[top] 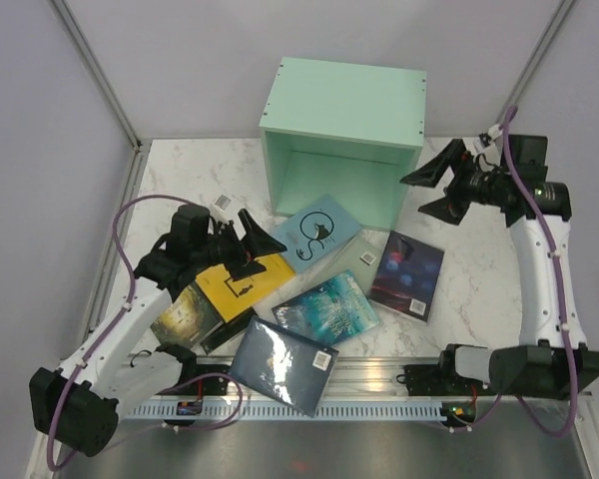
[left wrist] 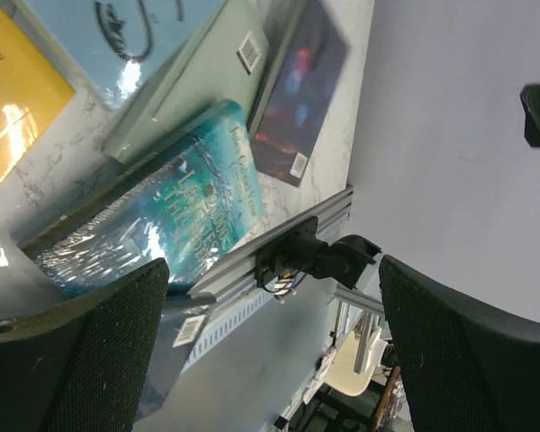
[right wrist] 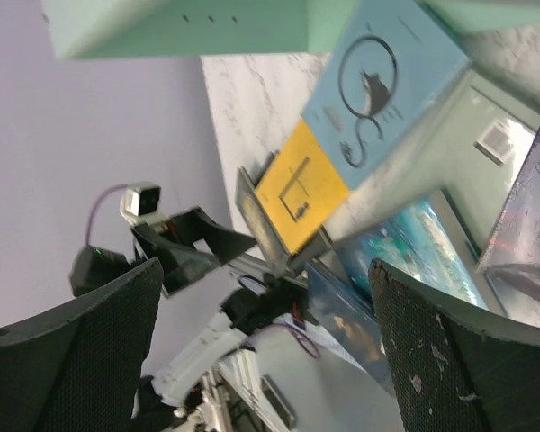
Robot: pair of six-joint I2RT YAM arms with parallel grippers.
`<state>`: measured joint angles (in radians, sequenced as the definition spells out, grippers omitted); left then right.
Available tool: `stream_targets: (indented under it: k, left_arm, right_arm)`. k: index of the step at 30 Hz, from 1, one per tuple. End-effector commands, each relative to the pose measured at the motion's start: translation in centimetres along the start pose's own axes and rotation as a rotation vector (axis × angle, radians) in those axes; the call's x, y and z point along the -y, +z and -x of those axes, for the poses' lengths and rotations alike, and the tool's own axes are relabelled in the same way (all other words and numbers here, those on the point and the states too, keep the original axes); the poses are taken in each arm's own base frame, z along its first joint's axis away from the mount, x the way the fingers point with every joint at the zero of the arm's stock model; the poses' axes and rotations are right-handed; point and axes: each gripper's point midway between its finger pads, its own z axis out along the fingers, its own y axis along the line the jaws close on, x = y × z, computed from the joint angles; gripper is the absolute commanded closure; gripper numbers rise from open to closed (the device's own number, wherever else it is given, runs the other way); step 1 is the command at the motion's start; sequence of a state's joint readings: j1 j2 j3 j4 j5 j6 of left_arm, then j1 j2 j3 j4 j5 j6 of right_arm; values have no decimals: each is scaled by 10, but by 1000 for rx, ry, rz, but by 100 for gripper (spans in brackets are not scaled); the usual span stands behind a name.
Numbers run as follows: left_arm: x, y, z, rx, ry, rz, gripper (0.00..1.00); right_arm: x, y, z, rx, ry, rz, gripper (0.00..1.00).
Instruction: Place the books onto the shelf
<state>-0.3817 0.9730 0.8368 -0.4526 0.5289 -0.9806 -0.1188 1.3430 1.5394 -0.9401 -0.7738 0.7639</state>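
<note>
Several books (top: 280,299) lie loose on the table (top: 180,175) in front of the shelf (top: 339,110); none is inside it. The shelf stands upright at the far middle, its opening facing the arms.

Front-left of the shelf, the left gripper (top: 253,247) hangs over the yellow book (top: 242,284); its fingers are spread wide with nothing between them. The gold-brown book (top: 185,314) lies further front-left, touching the yellow book. The navy book (top: 283,366) lies furthest in front of the shelf, overlapping the rail (top: 379,377). The cat book (top: 314,232) lies just at the shelf's opening and covers one edge of the green book (top: 367,255). The teal book (top: 327,307) lies in front of both. The galaxy book (top: 407,271) lies front-right of the shelf.

Just right of the shelf, the right gripper (top: 436,190) hangs in the air, fingers wide and holding nothing.
</note>
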Motion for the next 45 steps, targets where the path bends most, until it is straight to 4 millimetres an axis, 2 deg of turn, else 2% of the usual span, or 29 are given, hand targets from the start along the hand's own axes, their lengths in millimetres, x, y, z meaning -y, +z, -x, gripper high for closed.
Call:
stream_targets:
  k: [1,4,7,10,12,13,14,15,16,18,19,21,23,24,25,26,27,28,30,31,33,34,37,38,39,41,42,44,45]
  left_arm:
    - [-23,14,-5,-4,59,12,0]
    - [-41,27,-13,-47,43,50,0]
    - [-43,40,-16,-79,62,67,0]
    - [-38,55,-21,-130,110,80,0]
    - [-36,65,-30,-167,130,90,0]
    - [-26,69,-28,-170,153,78,0]
    - [-25,78,-37,-207,164,88,0]
    - [-21,83,-40,-221,179,85,0]
    - [-6,88,-45,-237,222,60,0]
    - [-6,103,-51,-271,245,80,0]
    - [1,108,-49,-277,285,71,0]
    - [-15,118,-52,-316,313,141,0]
    - [-18,124,-42,-314,398,174,0]
    - [-33,131,-41,-334,412,226,0]
    - [-37,132,-39,-351,454,243,0]
    - [-44,135,-40,-368,465,262,0]
    - [-56,139,-43,-399,476,288,0]
    - [-63,142,-45,-413,475,302,0]
    - [-74,144,-49,-435,467,323,0]
    - [-84,145,-53,-449,454,338,0]
    - [-89,146,-58,-461,439,333,0]
    - [-95,145,-64,-473,423,335,0]
    - [-99,147,-71,-484,396,310,0]
    - [-98,149,-72,-482,394,295,0]
    - [-100,147,-78,-503,382,286,0]
    - [-102,144,-83,-522,371,275,0]
    - [-103,141,-89,-544,355,258,0]
    - [-104,138,-96,-566,335,239,0]
    - [-104,137,-102,-579,317,210,0]
  right_arm:
    - [39,-8,-33,12,-54,-104,2]
    - [77,-14,-53,28,-12,-230,2]
    - [121,-15,-78,22,83,-351,2]
    - [146,-14,-94,3,133,-411,2]
    - [178,-20,-96,-4,140,-570,2]
    - [191,-23,-96,-8,133,-632,2]
    - [211,-28,-90,11,115,-733,2]
    - [217,-28,-87,15,108,-747,2]
    - [221,-24,-88,4,116,-743,2]
    - [220,-12,-89,-28,140,-695,2]
    - [220,-6,-95,-52,158,-674,2]
    - [204,8,-103,-84,194,-549,2]
    - [201,15,-126,-138,191,-507,2]
    - [200,18,-133,-152,183,-498,2]
    - [203,23,-156,-203,191,-507,2]
    - [199,24,-166,-198,179,-475,2]
    - [187,35,-175,-201,211,-410,2]
    - [200,39,-193,-221,251,-409,2]
    - [189,49,-197,-174,256,-299,2]
    - [199,53,-209,-175,289,-318,2]
    - [201,58,-212,-147,267,-292,2]
    - [209,60,-223,-170,256,-304,2]
    - [213,72,-222,-114,193,-310,2]
    - [220,78,-219,-80,196,-346,2]
    - [217,86,-218,-62,184,-322,2]
    - [235,96,-238,-95,172,-369,2]
    - [230,104,-243,-77,164,-336,2]
    - [245,112,-255,-71,160,-368,2]
    - [238,117,-261,-54,148,-330,2]
